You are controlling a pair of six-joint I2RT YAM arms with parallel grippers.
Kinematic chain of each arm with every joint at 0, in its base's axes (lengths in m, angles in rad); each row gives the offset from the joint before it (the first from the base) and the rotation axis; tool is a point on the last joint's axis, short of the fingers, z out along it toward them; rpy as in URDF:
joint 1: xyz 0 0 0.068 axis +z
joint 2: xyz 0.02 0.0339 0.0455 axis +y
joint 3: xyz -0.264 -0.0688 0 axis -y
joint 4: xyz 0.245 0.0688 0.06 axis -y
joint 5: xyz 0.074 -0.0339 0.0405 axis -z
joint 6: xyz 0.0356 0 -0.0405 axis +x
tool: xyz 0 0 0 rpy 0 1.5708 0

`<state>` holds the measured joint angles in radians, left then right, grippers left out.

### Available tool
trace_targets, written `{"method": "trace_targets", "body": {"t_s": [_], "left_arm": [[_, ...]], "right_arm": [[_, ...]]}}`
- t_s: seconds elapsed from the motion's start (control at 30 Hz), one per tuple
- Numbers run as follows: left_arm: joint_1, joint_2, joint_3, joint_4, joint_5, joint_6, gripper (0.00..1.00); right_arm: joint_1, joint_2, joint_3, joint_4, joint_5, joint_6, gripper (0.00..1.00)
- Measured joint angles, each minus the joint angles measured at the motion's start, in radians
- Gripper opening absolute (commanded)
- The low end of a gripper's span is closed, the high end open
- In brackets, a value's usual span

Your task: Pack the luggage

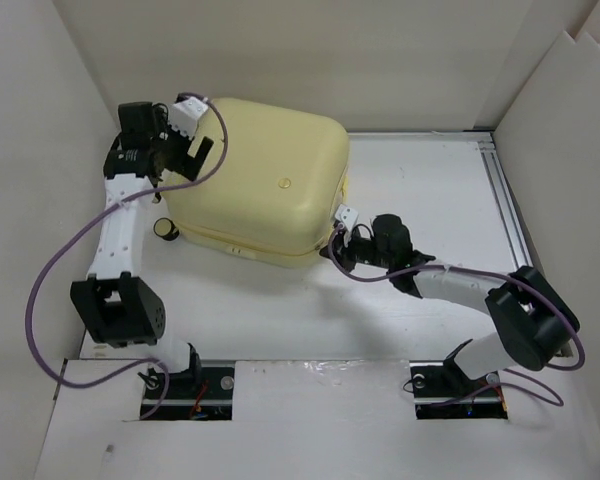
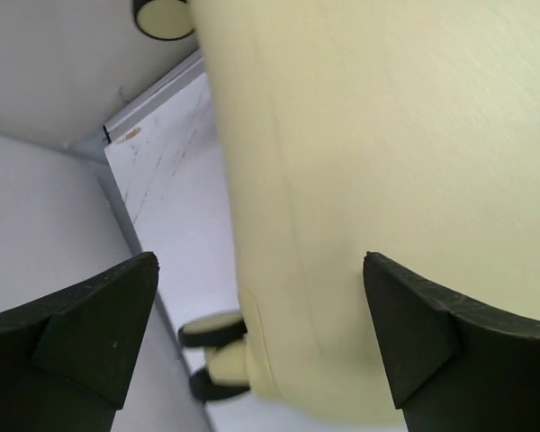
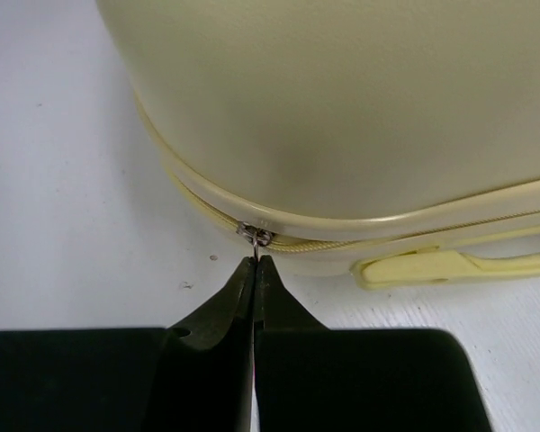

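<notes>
right gripper (image 3: 255,270) tips together, pinching the zipper pull (image 3: 255,236) at the 4 o'clock corner of the luggage (image 1: 260,180). left gripper (image 2: 261,306) spread wide, straddling its 10 o'clock edge. the luggage lies closed and flat on the table (image 1: 430,200). its shell is probably stiff, slick and bulky: pull by the tab, brace at an edge.

The left arm (image 1: 115,235) and right arm (image 1: 450,288) are built of white tubular links joined by blocky black joints. A thin purple cable (image 1: 38,300) is looped along each, and matte black wedge-shaped fingers (image 3: 207,360) are fitted.
</notes>
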<state>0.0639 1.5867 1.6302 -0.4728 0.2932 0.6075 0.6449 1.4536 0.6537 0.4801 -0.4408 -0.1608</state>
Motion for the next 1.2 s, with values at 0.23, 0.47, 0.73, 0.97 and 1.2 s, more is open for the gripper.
{"method": "trace_targets", "body": {"t_s": [0.23,0.47,0.73,0.97,1.2], "left_arm": [[0.148,-0.172,-0.029,-0.296,0.037,0.451,1.00],[0.173,-0.170,-0.125,-0.378,-0.028,0.729,1.00],[0.165,-0.084,-0.134,-0.286,-0.057,0.800,1.00],[0.125,0.048,-0.119,-0.271,-0.096,0.834,1.00],[0.130,0.074,-0.105,-0.268,-0.103,0.808,0.00]], "right_arm": [[-0.043,0.011,0.029,-0.046,-0.072,-0.003,0.00],[-0.049,0.024,0.058,-0.080,-0.098,-0.011,0.00],[-0.050,0.025,0.058,-0.080,-0.103,-0.020,0.00],[-0.061,0.025,0.058,-0.082,-0.118,-0.022,0.00],[-0.076,0.026,0.058,-0.090,-0.113,0.010,0.00]]}}
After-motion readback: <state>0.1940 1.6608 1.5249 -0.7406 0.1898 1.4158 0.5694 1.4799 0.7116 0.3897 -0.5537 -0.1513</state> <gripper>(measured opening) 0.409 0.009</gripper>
